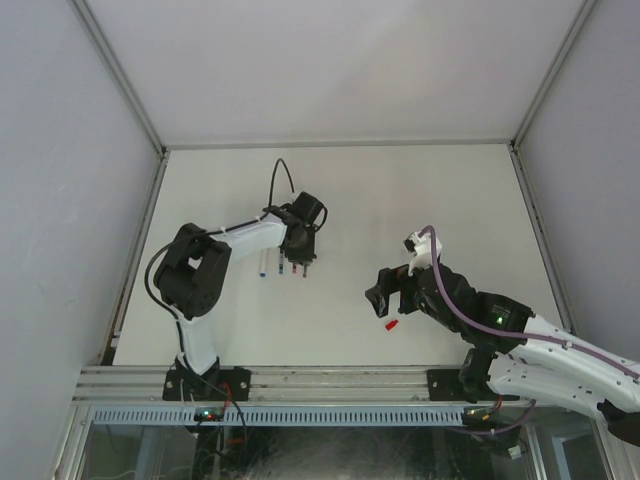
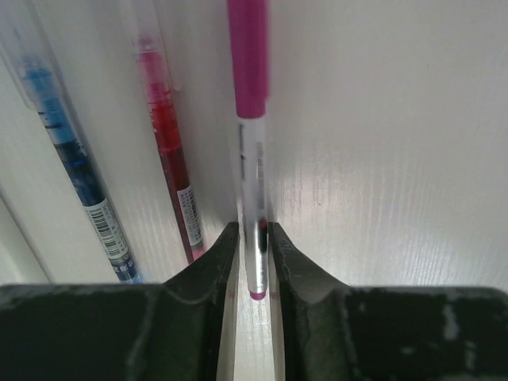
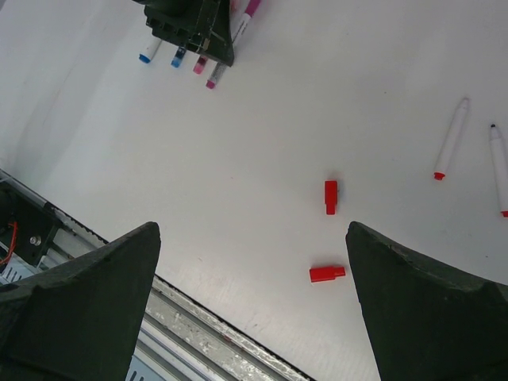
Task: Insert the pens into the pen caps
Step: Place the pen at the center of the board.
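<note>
Top view, left claw (image 1: 297, 260): low on the bench (image 1: 450, 190), over a row of pens (image 1: 263, 264). Its gap cannot be read from here.
Top view, right claw (image 1: 385, 297): well apart to the right, above a red cap (image 1: 392, 324). Only this one cap shows here.
Left wrist, claw: fingers (image 2: 210, 274) narrowly parted, close on both sides of the magenta pen (image 2: 254, 190). Pinching or just clear of it, cannot tell.
Left wrist, pen: lies flat on the bench, magenta cap (image 2: 248, 55) on its far end.
Left wrist, neighbours: red pen (image 2: 171, 159), then blue pen (image 2: 71, 151), side by side to its left.
Right wrist, claw: fingers (image 3: 87, 302) spread wide, nothing between them.
Right wrist, caps: two red caps (image 3: 330, 196) near each other on bare bench.
Right wrist, extras: two loose pens (image 3: 451, 139) with red ends at far right, not seen from the top.
</note>
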`<action>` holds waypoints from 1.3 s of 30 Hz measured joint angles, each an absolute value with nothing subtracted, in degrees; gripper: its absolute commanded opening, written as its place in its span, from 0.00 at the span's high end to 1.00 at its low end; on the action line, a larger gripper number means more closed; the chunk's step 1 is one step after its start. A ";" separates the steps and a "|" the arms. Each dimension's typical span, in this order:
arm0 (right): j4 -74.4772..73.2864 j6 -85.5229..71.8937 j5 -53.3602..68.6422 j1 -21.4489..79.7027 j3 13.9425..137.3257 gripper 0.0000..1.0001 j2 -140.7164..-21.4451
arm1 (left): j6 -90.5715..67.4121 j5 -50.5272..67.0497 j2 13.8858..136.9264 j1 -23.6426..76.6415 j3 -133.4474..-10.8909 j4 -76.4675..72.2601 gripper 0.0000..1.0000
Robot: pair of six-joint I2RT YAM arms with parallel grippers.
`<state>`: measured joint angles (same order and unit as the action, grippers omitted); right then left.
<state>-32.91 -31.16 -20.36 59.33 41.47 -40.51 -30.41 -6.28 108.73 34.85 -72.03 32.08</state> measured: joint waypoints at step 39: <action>-32.88 -32.10 -19.79 59.24 41.30 0.00 -40.07 | -39.00 -5.82 107.26 33.34 -67.55 21.19 0.72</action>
